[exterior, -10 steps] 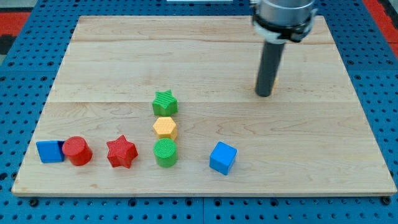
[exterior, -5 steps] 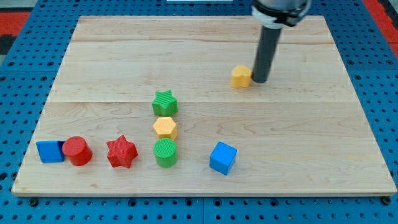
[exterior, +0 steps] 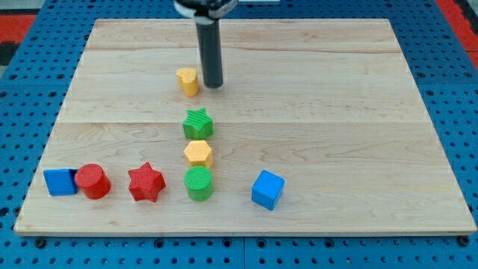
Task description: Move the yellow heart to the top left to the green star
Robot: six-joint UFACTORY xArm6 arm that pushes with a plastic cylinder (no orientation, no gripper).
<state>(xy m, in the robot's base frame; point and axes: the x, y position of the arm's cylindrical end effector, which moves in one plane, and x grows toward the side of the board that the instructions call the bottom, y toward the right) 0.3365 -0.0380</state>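
The yellow heart (exterior: 188, 81) lies on the wooden board, above the green star (exterior: 198, 123) and slightly to its left, with a gap between them. My tip (exterior: 213, 85) stands just to the right of the yellow heart, close to it or touching it. The dark rod rises from the tip to the view's top.
Below the green star stand a yellow hexagon (exterior: 198, 154) and a green cylinder (exterior: 199, 183) in a column. A blue cube (exterior: 267, 190) lies to their right. A red star (exterior: 146, 182), a red cylinder (exterior: 92, 181) and a blue block (exterior: 60, 181) line the bottom left.
My tip has swept from the board's right side to the left, and the yellow heart has moved left with it, from right of centre to above the green star.
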